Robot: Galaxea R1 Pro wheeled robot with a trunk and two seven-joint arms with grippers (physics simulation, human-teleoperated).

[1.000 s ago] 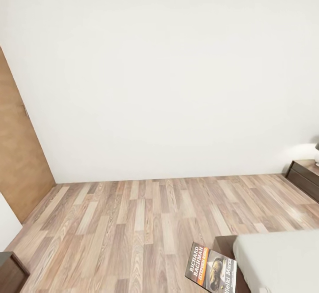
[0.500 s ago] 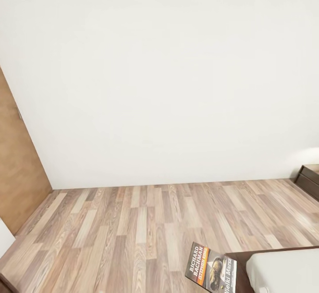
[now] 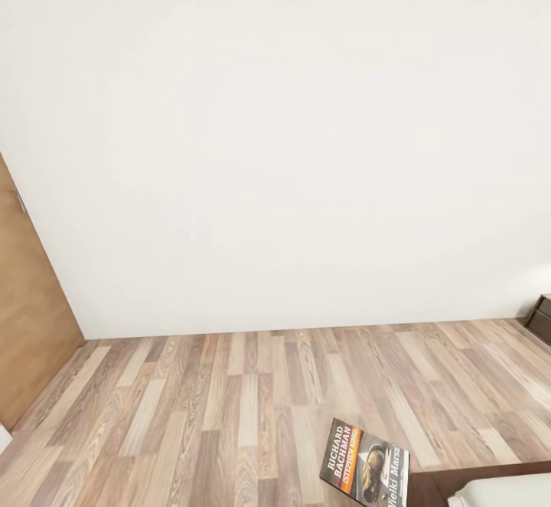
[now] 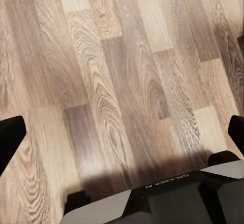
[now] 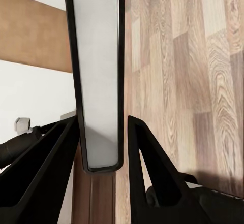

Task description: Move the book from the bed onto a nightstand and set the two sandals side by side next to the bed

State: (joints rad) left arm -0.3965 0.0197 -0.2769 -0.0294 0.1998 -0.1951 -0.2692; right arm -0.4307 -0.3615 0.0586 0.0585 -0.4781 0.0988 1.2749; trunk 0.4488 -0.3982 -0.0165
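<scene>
Between the right gripper's [image 5: 101, 132] fingers, edge-on, sits the book [image 3: 364, 465], clamped; from the head it hangs low and right over the plank floor [image 3: 229, 400]. Just right of it lies the bed's [image 3: 490, 484] near corner. The left gripper [image 4: 122, 137] is spread wide above bare planks. A nightstand [image 3: 542, 317] edges the far right; a brown door [image 3: 27, 315] stands left.

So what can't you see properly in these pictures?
- The book: in the head view the bottom edge cuts off its lower corner and title. In the right wrist view its page edge sits between the right gripper fingers, cover hidden.
- The bed: just a corner at the head view's bottom edge.
- The nightstand: sliced by the right edge.
- The left gripper: fingers wide apart, tips partly cut off by the wrist view's sides.
</scene>
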